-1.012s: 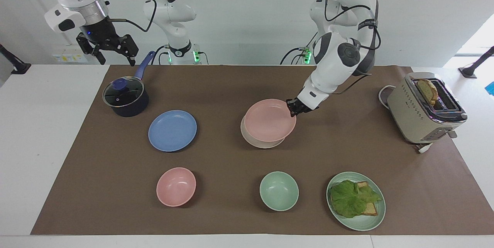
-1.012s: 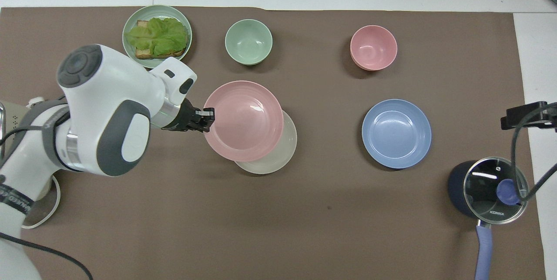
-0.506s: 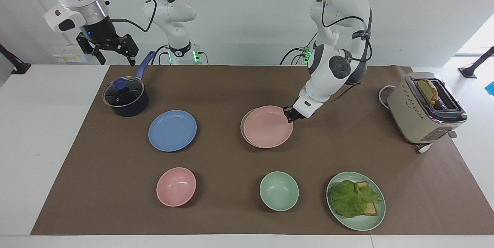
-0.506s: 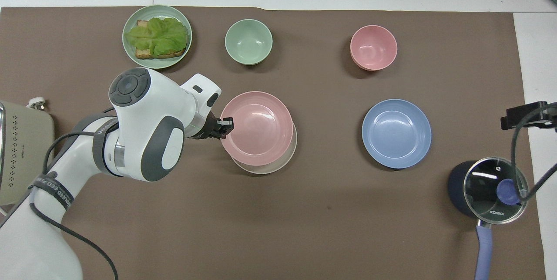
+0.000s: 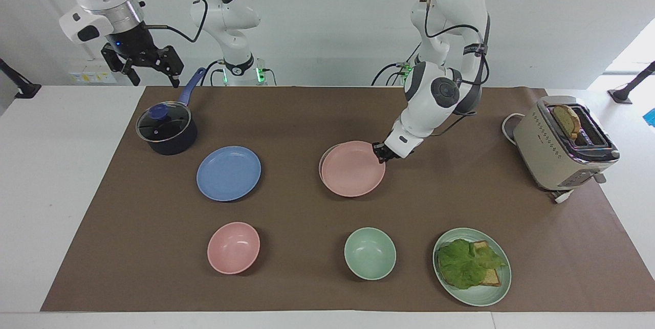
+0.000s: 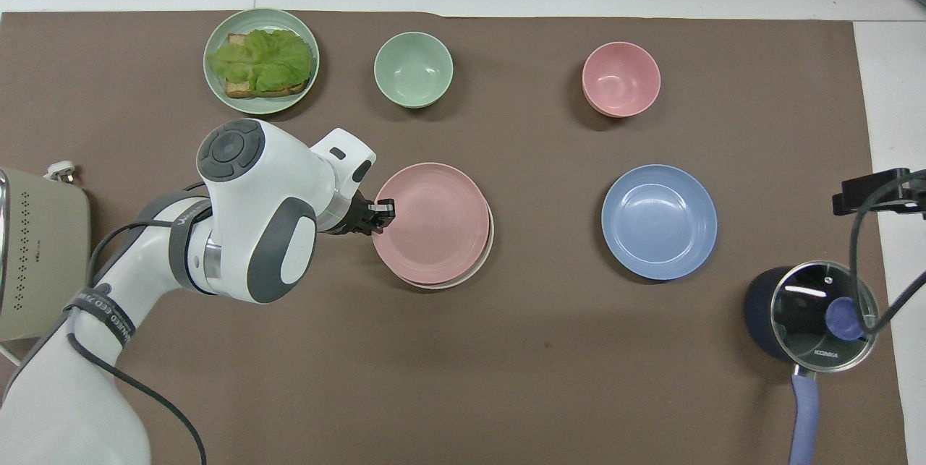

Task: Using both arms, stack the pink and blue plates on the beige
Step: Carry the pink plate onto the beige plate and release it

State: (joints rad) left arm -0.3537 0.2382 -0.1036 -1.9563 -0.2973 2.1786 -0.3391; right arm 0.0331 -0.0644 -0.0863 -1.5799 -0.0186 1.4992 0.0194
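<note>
The pink plate (image 5: pixel 352 169) (image 6: pixel 432 223) lies on the beige plate (image 5: pixel 322 160) (image 6: pixel 474 278) mid-table, a little off-centre, so only a thin beige crescent shows. My left gripper (image 5: pixel 379 153) (image 6: pixel 383 209) is low at the pink plate's rim toward the left arm's end, shut on that rim. The blue plate (image 5: pixel 228 173) (image 6: pixel 659 222) lies flat by itself toward the right arm's end. My right gripper (image 5: pixel 148 69) hangs open and empty, high over the table's edge beside the pot, where that arm waits.
A dark lidded pot (image 5: pixel 166 129) with a blue handle stands near the blue plate. Farther from the robots sit a pink bowl (image 5: pixel 233 247), a green bowl (image 5: pixel 369 253) and a green plate with lettuce and bread (image 5: pixel 472 266). A toaster (image 5: pixel 563 142) stands at the left arm's end.
The left gripper has lowered the pink plate and slid it toward the right arm's end, so it now rests on the beige plate and covers most of it. The right arm has not moved.
</note>
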